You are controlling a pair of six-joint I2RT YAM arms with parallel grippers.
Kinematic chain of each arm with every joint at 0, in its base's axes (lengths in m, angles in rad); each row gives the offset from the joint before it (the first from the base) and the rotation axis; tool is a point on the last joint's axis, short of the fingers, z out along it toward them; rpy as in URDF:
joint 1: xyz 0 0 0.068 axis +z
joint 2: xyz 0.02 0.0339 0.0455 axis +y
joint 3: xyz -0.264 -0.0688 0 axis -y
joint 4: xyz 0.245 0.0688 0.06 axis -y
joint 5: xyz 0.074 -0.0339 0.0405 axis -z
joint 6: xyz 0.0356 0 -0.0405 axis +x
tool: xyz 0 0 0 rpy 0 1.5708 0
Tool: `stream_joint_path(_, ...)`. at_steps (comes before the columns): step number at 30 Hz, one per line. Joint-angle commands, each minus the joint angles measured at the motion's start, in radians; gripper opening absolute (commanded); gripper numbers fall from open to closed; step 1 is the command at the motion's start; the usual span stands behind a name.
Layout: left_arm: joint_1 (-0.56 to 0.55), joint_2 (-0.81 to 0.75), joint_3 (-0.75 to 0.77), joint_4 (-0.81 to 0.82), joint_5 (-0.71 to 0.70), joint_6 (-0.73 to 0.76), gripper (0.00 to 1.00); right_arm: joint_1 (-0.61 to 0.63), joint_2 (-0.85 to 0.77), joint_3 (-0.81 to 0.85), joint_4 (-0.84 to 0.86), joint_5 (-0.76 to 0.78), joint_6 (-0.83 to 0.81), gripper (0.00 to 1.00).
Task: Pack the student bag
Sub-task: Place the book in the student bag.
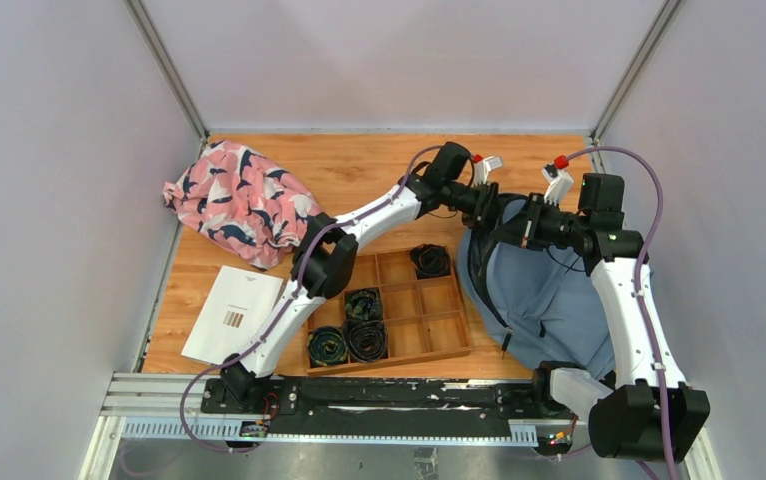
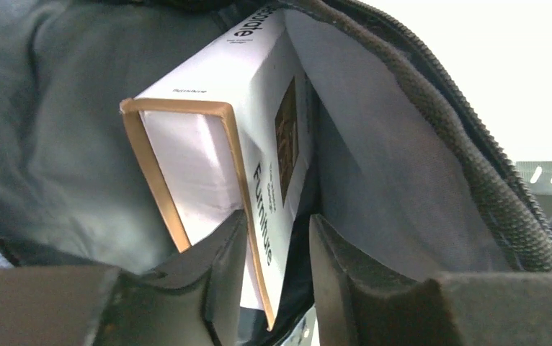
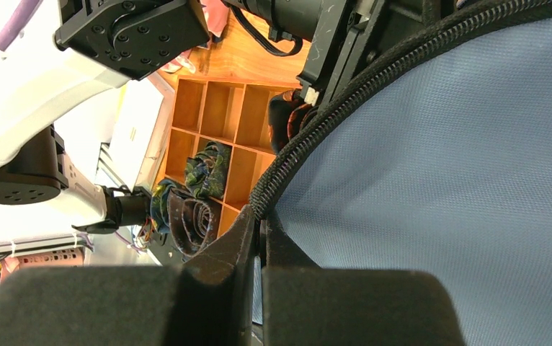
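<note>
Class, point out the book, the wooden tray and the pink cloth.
book (image 2: 194, 166), left wrist view, white end face
wooden tray (image 1: 444, 334), top view, bare compartment floor
pink cloth (image 1: 239, 200), top view, its middle

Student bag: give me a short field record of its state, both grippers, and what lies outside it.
bag: student bag, mouth open
inside: white book with tan edges, upright in the opening
left gripper: left gripper inside the bag, jaws parted either side of the book's lower corner
right gripper: right gripper shut on the bag's zipper rim
outside: four dark rolls in the wooden tray; white booklet; pink cloth
</note>
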Motion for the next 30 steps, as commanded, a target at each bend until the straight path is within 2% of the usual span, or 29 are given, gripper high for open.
stream_joint_path(1,-0.031,-0.062,-0.008,-0.051,-0.041,0.062,0.43,0.012,-0.026,0.005,0.031,-0.026,0.014,0.00)
stream_joint_path(5,-0.027,-0.127,-0.042,-0.108,-0.076,0.121,0.47,0.012,-0.034,0.005,0.025,0.013,0.017,0.00)
stream_joint_path(12,-0.007,-0.228,-0.133,-0.110,-0.098,0.154,0.52,0.012,-0.044,0.000,0.023,0.044,0.028,0.00)
stream_joint_path(23,0.007,-0.258,-0.165,-0.099,-0.080,0.157,0.73,0.012,-0.039,0.001,0.023,0.044,0.027,0.00)
stream_joint_path(30,0.007,-0.246,-0.173,-0.094,-0.065,0.150,0.76,0.012,-0.041,0.004,0.023,0.046,0.029,0.00)
